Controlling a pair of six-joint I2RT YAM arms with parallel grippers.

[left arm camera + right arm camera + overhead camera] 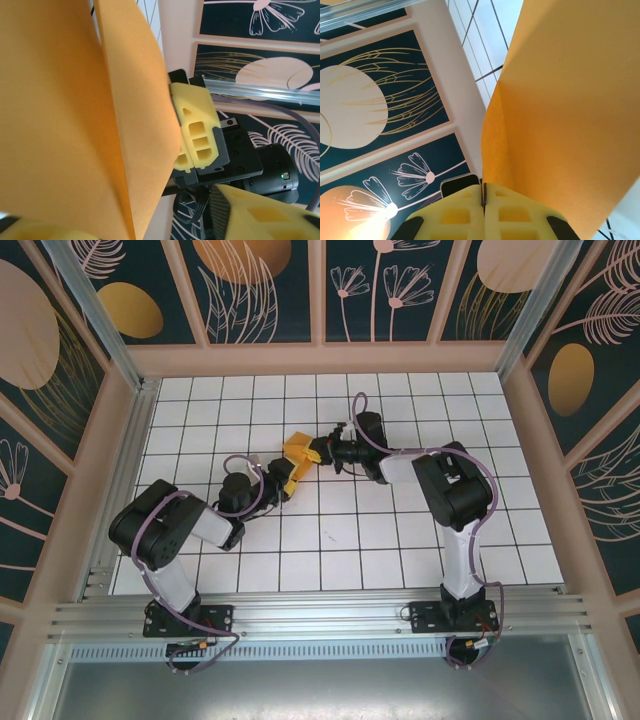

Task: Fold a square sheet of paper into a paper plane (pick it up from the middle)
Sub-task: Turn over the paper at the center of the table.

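The bright-orange sheet of paper [297,454] hangs folded above the middle of the white grid table, between both grippers. In the left wrist view the paper [75,115] shows two layers meeting at a crease. I cannot tell whether it has the shape of a paper plane. My right gripper [318,452] is shut on its edge, and its yellow fingertips [483,192] pinch the paper [570,110] flat. These right fingers [196,131] also appear in the left wrist view. My left gripper [286,480] is beside the paper, its jaws apart with the folded sheet between its fingers [265,215].
Leaf-patterned enclosure walls [270,285] ring the tiled table [400,540]. An aluminium rail [320,615] runs along the near edge by the arm bases. Bare tiles lie on all sides of the two grippers.
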